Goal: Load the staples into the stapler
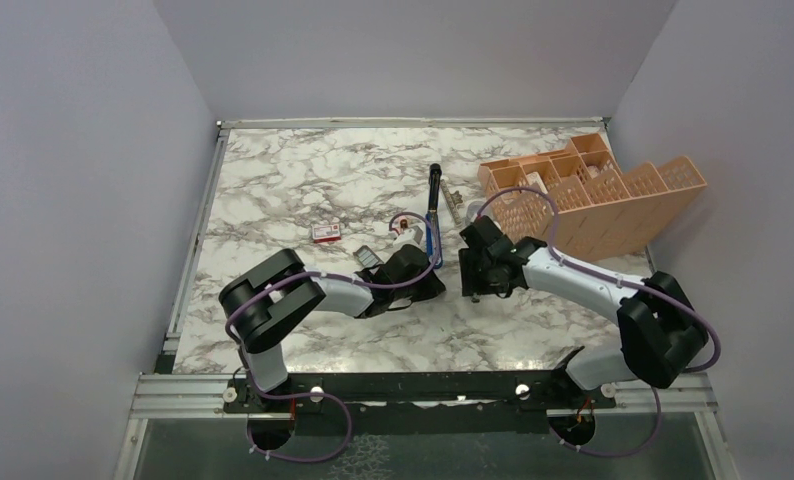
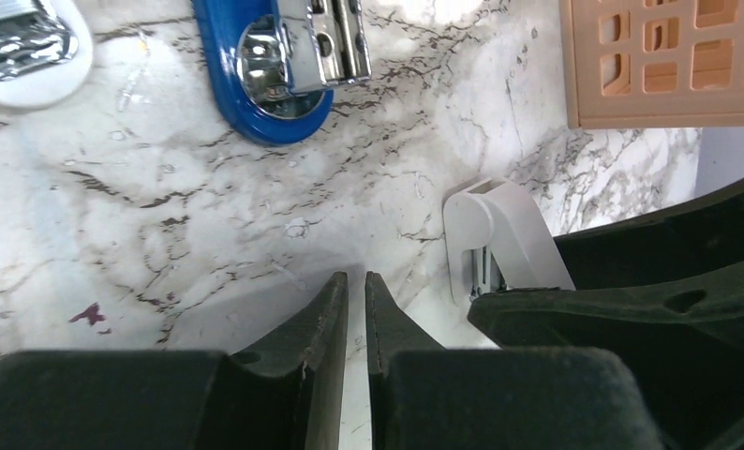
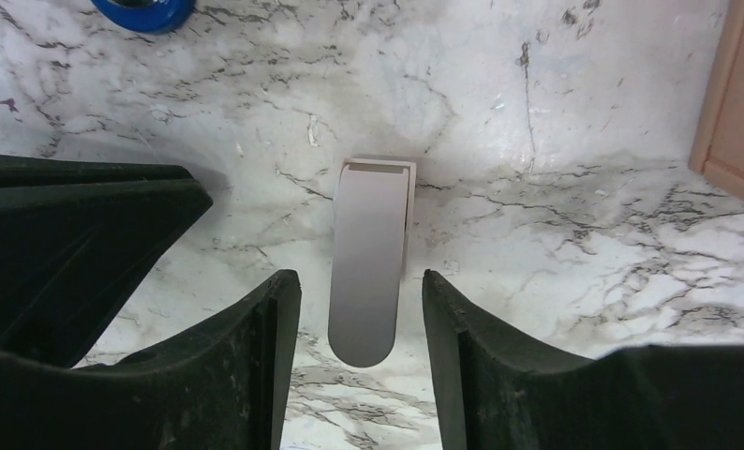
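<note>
The blue stapler (image 1: pixel 432 215) lies on the marble table (image 1: pixel 273 180), its long side pointing away from the arms. Its near end is just ahead of the left gripper (image 2: pixel 356 281), whose fingers are almost pressed together on nothing. The right gripper (image 3: pixel 361 281) is spread around a small white piece (image 3: pixel 368 234), not touching it. The red-and-white box (image 1: pixel 325 232) sits further left.

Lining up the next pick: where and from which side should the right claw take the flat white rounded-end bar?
Probably across the two long straight edges of the flat white rounded-end bar, mid-length, from straight above. It lies flat, lengthwise between the fingers of the open right claw, its parallel edges facing them; the rounded end could slip.
</note>
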`<state>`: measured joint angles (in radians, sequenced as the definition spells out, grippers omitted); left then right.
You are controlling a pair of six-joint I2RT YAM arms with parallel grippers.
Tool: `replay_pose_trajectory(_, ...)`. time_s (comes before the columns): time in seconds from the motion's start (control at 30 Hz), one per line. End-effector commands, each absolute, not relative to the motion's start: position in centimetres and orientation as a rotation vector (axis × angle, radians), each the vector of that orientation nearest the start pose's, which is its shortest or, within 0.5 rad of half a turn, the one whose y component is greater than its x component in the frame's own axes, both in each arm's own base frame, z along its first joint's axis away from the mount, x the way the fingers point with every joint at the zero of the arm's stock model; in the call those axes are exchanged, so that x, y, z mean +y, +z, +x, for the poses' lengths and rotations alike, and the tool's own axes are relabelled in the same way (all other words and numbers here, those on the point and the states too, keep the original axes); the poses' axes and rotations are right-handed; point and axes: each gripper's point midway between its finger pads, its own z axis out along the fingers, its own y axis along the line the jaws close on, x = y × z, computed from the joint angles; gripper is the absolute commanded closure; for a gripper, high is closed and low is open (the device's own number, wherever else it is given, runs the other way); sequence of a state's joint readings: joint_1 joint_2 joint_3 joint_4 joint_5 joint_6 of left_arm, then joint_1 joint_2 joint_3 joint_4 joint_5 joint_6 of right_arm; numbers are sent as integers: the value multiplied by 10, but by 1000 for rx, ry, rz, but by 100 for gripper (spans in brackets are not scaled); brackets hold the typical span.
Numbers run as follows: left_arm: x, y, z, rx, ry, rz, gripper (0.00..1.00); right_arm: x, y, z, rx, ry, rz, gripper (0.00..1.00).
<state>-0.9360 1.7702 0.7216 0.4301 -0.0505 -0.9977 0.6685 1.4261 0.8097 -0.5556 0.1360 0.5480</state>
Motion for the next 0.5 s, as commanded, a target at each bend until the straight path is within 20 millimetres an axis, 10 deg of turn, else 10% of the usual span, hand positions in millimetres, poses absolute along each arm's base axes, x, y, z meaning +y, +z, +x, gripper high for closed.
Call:
replay_pose_trajectory(0.0,-345,18,245,2397,-820,-105,86,173,63,237,2654,155,-76,47)
replay_pose_trajectory(0.47,-345,16,246,2401,-807,-93,86,163,36,214,2793,83,-159,73)
